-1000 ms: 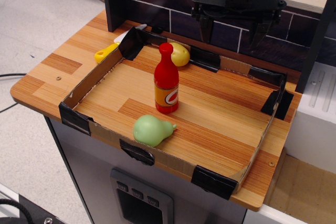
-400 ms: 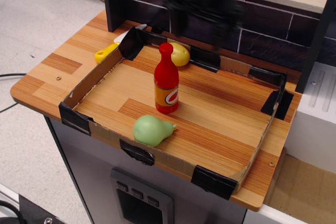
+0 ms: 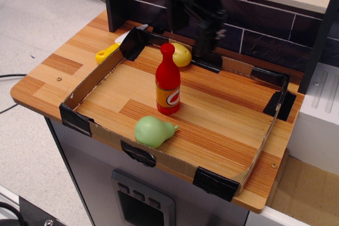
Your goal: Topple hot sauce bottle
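Observation:
The hot sauce bottle point(image 3: 168, 80) is red with a rounded red cap and an orange label. It stands upright in the middle of the cardboard tray point(image 3: 90, 80). My gripper point(image 3: 189, 31) is black and hangs above the tray's back wall, behind and to the right of the bottle and just above the yellow fruit. Its two fingers point(image 3: 204, 41) are spread apart and hold nothing. It is not touching the bottle.
A yellow round fruit point(image 3: 181, 54) lies behind the bottle by the back wall. A green pear point(image 3: 152, 130) lies in front by the near wall. A yellow-handled knife point(image 3: 108, 53) lies outside the tray's left corner. A dark brick wall point(image 3: 265, 35) stands behind.
My gripper has moved left from the upper right, turning as it went. The bottle, pear and yellow fruit have not moved.

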